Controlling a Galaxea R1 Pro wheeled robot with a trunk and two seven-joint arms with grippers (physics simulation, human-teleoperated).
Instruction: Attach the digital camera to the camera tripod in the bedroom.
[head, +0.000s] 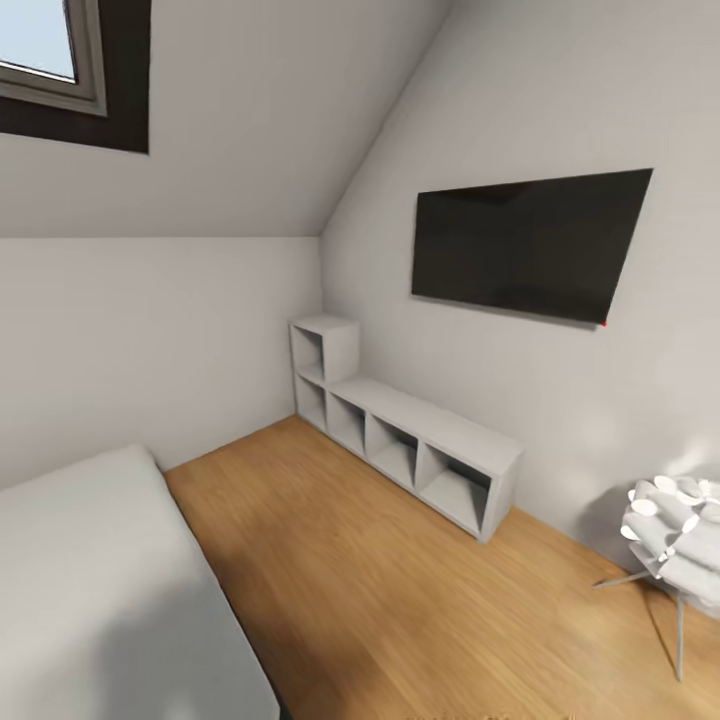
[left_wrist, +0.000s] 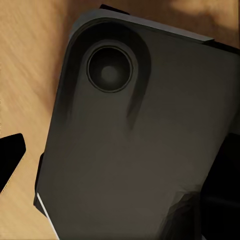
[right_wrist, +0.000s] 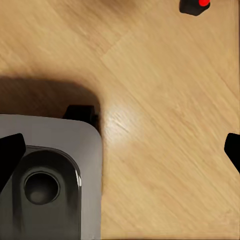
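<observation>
In the right wrist view a small black object with a bright red spot, the digital camera (right_wrist: 194, 6), lies on the wood floor, cut off by the picture's edge. My right gripper (right_wrist: 120, 152) is open above bare floor, well apart from it, its dark fingertips (right_wrist: 10, 156) spread wide with nothing between them. My left gripper (left_wrist: 115, 170) is open too, hanging over my own dark grey base (left_wrist: 145, 140). The camera tripod is out of view.
The head view looks into a bedroom corner: a low grey bed (head: 90, 580) at the left, a white cube shelf (head: 410, 440) along the wall, a black wall screen (head: 525, 245), a white petal lamp (head: 675, 540) on thin legs at the right, and wood floor (head: 380, 600) between them.
</observation>
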